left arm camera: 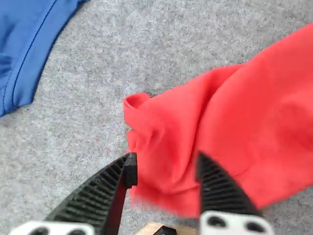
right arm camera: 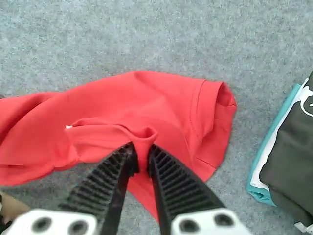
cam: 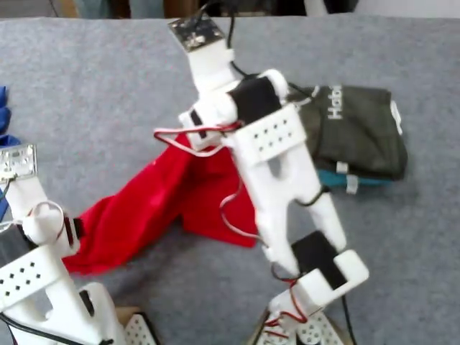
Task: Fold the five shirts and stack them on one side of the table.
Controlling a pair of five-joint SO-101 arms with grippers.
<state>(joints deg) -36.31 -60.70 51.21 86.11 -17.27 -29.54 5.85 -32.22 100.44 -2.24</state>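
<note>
high view: the red shirt [cam: 144, 208] lies crumpled and stretched long across the grey table [cam: 108, 86], between the two arms, with a folded stack [cam: 359, 133] of dark and teal shirts near it. left wrist view: the left pincer [left arm camera: 164, 166] gapes open over the shirt's bunched edge, a blue shirt [left arm camera: 24, 44] nearby. right wrist view: the right pincer [right arm camera: 142, 155] is clamped on a raised fold of the red cloth.

White plastic arm links [cam: 280, 194], perforated plates [cam: 277, 133], black servo blocks [cam: 255, 97], red and white cables [cam: 192, 142], black ribbed tool fingers [right arm camera: 105, 181]
</note>
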